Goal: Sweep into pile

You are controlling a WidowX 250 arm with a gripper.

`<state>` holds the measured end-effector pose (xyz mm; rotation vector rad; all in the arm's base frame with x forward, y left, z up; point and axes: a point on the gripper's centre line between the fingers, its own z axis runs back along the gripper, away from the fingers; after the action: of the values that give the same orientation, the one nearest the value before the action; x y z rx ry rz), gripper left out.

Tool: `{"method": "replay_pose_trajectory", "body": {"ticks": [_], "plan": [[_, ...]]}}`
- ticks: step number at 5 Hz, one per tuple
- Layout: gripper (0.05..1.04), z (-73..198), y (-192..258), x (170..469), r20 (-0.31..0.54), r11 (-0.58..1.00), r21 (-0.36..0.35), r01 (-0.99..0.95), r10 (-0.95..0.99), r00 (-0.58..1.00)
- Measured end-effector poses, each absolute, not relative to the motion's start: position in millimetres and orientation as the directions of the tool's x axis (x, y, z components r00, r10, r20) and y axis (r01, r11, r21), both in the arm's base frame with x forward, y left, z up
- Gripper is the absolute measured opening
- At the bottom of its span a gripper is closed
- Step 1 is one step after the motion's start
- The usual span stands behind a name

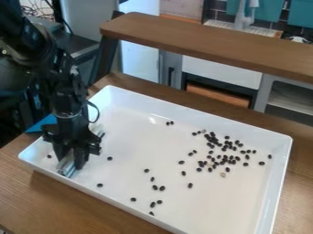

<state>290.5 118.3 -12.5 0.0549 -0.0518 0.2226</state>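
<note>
At the tray's left end is my black gripper point(72, 156), pointing down and shut on a pale grey, bar-like sweeping tool point(65, 168). The tool's lower end sticks out below the fingers, and its far end shows behind them; the middle is hidden by the gripper. Dark beans point(235, 158) lie on the white tray point(131, 153), most of them in a loose cluster at the right. Several others are scattered along the near side and middle, and a few lie close to the gripper. Two sit together near the back.
The tray's raised walls surround the beans on a brown wooden table point(36, 192). Behind it runs a raised wooden shelf point(202, 48). A blue object point(40, 124) lies by the tray's left corner, beside the arm.
</note>
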Motion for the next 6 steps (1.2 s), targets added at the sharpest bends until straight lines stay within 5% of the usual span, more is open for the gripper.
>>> {"method": "replay_pose_trajectory", "body": {"ticks": [6], "plan": [[0.384,-9.9,24.8,316.0,-0.023,0.954,-0.092,-0.286,0.285,0.958]]}}
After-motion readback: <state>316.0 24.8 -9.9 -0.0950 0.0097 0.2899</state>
